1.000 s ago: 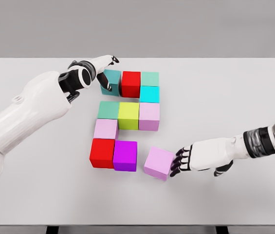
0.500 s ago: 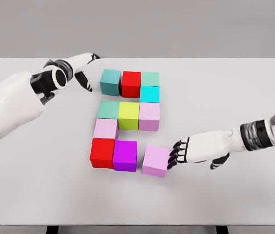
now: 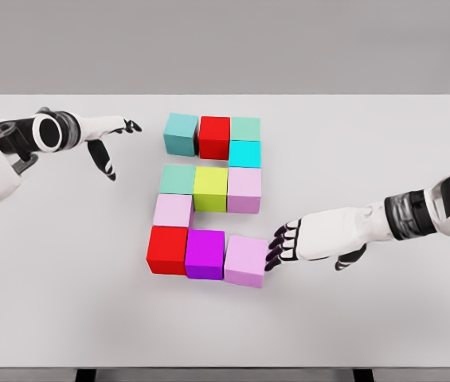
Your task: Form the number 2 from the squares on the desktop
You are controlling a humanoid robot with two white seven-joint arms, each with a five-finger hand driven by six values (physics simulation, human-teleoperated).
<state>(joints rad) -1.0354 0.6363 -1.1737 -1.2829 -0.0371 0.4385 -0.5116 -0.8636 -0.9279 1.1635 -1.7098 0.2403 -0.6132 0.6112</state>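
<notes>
On the pale grey table (image 3: 384, 127), against a plain grey backdrop, the coloured squares (image 3: 210, 191) form a 2 at its centre, the right hand (image 3: 288, 243) resting loosely spread fingertips on the bottom-right lilac square (image 3: 245, 261), while the left hand (image 3: 109, 139) hovers splayed, well left of them.

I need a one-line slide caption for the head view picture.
Right robot hand touches the pink cube beside the magenta cube, completing a coloured-block 2 on the white table; left robot hand hovers open.
</notes>
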